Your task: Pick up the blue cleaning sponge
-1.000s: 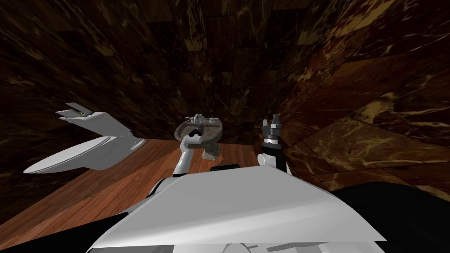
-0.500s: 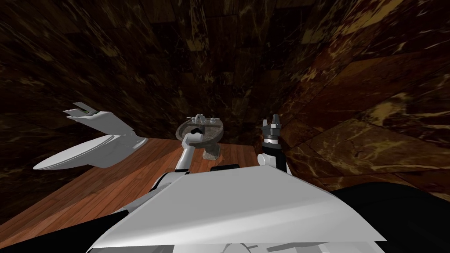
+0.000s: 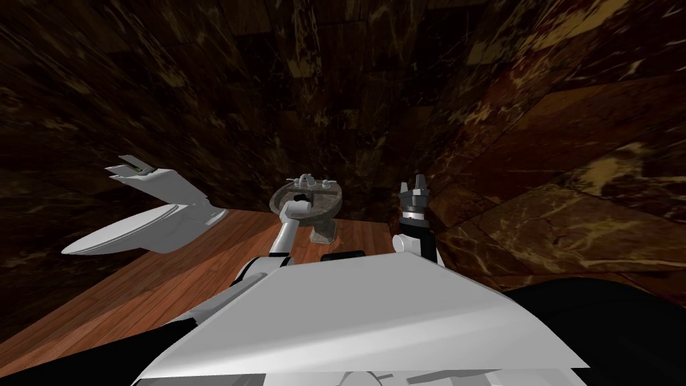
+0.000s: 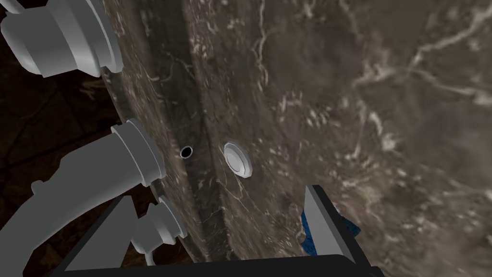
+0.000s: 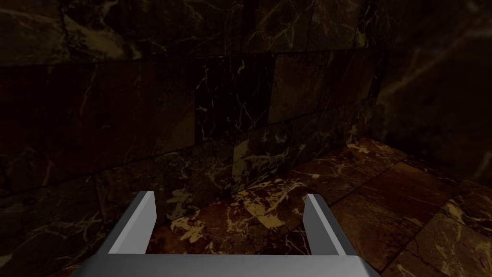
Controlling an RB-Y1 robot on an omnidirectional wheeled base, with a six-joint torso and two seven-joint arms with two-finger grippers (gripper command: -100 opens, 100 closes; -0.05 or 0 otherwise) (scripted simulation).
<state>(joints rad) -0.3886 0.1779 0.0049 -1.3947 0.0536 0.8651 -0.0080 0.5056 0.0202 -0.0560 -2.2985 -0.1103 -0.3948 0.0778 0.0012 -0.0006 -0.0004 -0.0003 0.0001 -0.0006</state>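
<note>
The blue sponge (image 4: 306, 239) lies in the brown marble sink basin (image 4: 365, 120), mostly hidden behind one finger of my left gripper (image 4: 216, 231). That gripper is open and holds nothing, and the sponge shows on both sides of that finger (image 4: 324, 221). A round drain plug (image 4: 238, 158) and an overflow hole (image 4: 186, 152) lie just ahead of the fingers. In the head view my left gripper (image 3: 301, 200) reaches over the pedestal sink (image 3: 321, 209). My right gripper (image 3: 413, 189) is raised to the right of the sink, and is open and empty (image 5: 230, 216).
Grey faucet spout and handles (image 4: 96, 168) stand at the basin's rim beside my left hand. A white toilet (image 3: 147, 224) with its lid down stands to the left on the wooden floor (image 3: 167, 281). Dark marble walls (image 3: 536, 167) close in behind and to the right.
The whole head view has shifted a little, with the toilet sliding toward the middle: my own move. My left hand stays over the basin, and the right arm holds still.
</note>
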